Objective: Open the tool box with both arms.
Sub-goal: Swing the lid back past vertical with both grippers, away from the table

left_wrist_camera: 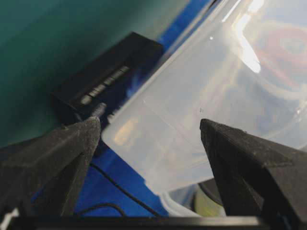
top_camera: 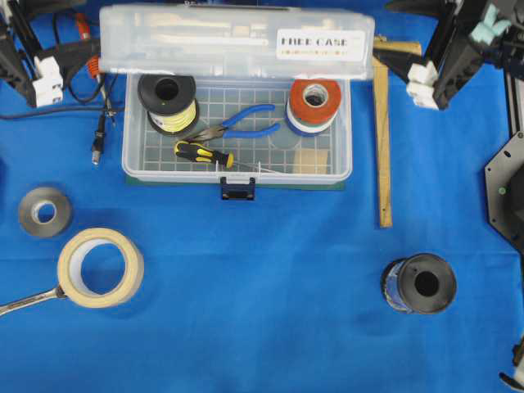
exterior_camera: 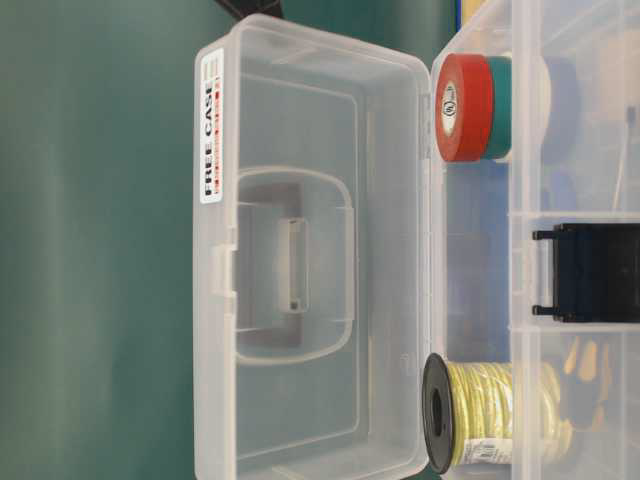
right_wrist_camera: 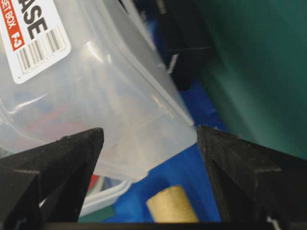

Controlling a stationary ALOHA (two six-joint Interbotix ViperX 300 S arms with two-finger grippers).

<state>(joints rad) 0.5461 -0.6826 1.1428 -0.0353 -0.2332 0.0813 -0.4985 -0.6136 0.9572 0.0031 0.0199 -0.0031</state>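
Overhead view: the tool box (top_camera: 237, 139) sits at the top middle of the blue cloth (top_camera: 270, 286) with its clear lid (top_camera: 233, 37) swung up and back. Inside lie a yellow wire spool (top_camera: 169, 101), blue pliers (top_camera: 241, 123), a yellow-and-black screwdriver (top_camera: 205, 154) and stacked tape rolls (top_camera: 315, 105); the dark blue latch (top_camera: 237, 189) hangs at the front edge. The left gripper (top_camera: 33, 70) sits off the lid's left end and the right gripper (top_camera: 438, 70) off its right end, both apart from the box. A wooden mallet (top_camera: 381, 139) lies between the right fingers and the box. Masking tape (top_camera: 100, 267), a grey roll (top_camera: 45, 211), a wrench (top_camera: 29, 301) and a black spool (top_camera: 419, 283) lie well away from either gripper.

Table-level view: the lid stands about upright, its label (exterior_camera: 211, 125) facing the camera.

Left wrist view: the fingers (left_wrist_camera: 57, 153) stand wide apart, released, gripping nothing; the lid's corner (left_wrist_camera: 158, 139) lies just beyond the gap, a black block (left_wrist_camera: 108, 76) behind it.

Right wrist view: the fingers (right_wrist_camera: 57, 163) are likewise spread and empty, with the lid's corner (right_wrist_camera: 144, 124) ahead and the mallet's end (right_wrist_camera: 171, 205) below between them.
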